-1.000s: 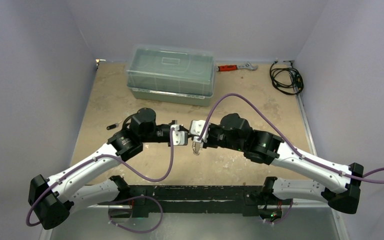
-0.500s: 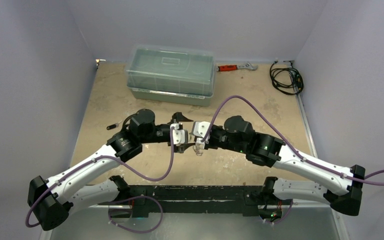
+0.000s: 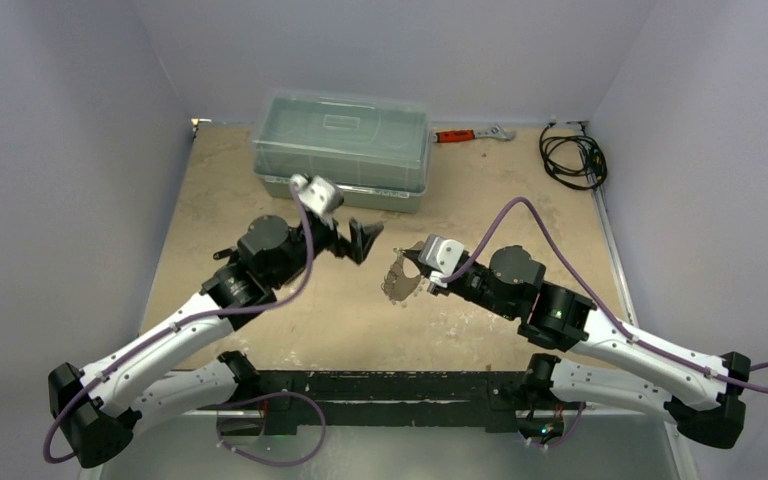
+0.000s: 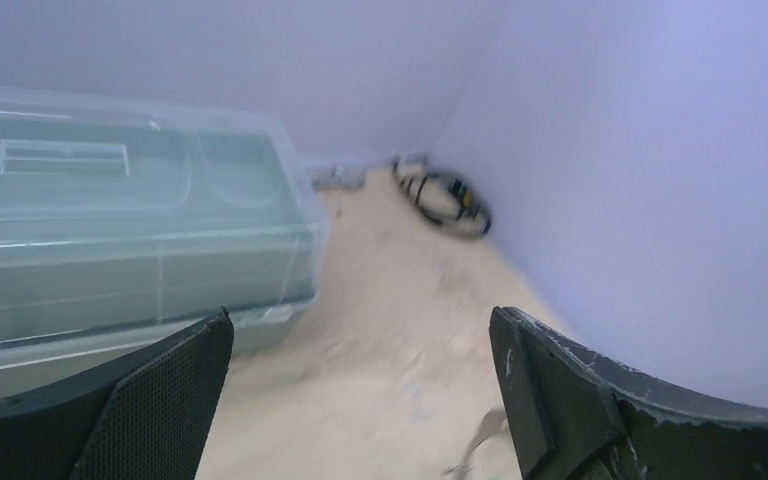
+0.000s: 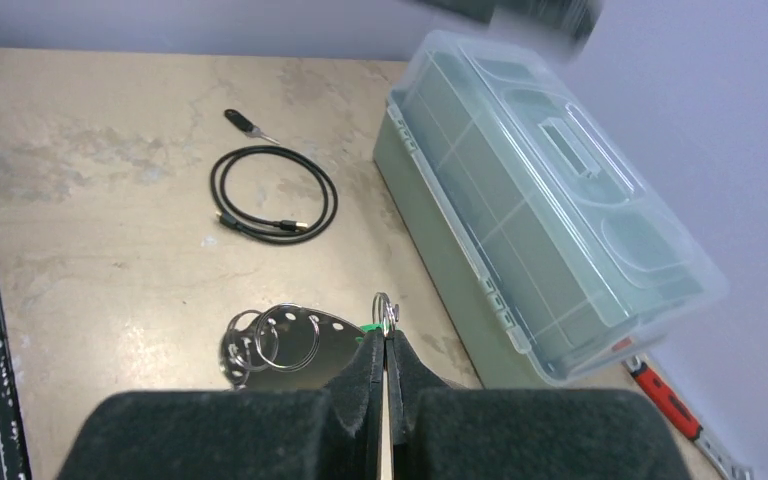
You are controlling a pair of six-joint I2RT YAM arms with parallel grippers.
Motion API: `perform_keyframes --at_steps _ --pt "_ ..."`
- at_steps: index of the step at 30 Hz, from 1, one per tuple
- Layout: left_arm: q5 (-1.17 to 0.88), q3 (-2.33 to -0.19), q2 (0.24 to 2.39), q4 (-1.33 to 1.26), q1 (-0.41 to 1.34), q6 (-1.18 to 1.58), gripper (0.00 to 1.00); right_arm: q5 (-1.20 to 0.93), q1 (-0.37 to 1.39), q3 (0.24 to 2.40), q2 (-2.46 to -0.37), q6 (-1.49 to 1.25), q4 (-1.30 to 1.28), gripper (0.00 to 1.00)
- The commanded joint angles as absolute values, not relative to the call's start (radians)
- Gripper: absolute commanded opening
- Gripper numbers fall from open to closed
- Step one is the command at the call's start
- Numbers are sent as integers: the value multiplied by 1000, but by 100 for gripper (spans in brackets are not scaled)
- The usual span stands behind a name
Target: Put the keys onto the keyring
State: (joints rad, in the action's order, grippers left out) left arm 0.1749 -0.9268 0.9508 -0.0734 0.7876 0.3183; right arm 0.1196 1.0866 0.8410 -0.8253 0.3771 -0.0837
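Observation:
My right gripper (image 5: pixel 386 338) is shut on a thin silver wire ring of the keyring (image 5: pixel 386 308). The ring pokes up between the pads, with the green head of a key (image 5: pixel 369 326) just left of it. More wire rings (image 5: pixel 282 337) lie over the flat oval tag (image 5: pixel 338 352) with holes along its edge. In the top view the tag (image 3: pixel 397 285) hangs at the tip of my right gripper (image 3: pixel 410 276) above mid-table. My left gripper (image 3: pixel 363 243) is raised to its left, apart from it, open and empty (image 4: pixel 360 400).
A clear lidded plastic box (image 3: pixel 342 147) stands at the back. The red-handled wrench (image 3: pixel 470 134) and a black coiled cable (image 3: pixel 572 156) lie at the back right. Another black cable loop (image 5: pixel 273 193) and a small dark item (image 3: pixel 223 253) lie on the left.
My left gripper opened, let go and swung up and back to the left. My right gripper closed on the keyring and rose a little.

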Motion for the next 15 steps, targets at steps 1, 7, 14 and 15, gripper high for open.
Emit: perform_keyframes --at_steps 1,7,14,15 --pt "451 -1039 960 -101 788 829 99 190 1091 869 -839 323 3 0" --pt "545 -1182 1039 119 788 1093 99 256 1091 831 -812 285 11 0" --pt "557 -1222 1062 213 788 1208 99 294 1091 844 -816 265 3 0" --pt "565 -1217 1052 207 788 1223 99 287 1091 851 -817 260 -8 0"
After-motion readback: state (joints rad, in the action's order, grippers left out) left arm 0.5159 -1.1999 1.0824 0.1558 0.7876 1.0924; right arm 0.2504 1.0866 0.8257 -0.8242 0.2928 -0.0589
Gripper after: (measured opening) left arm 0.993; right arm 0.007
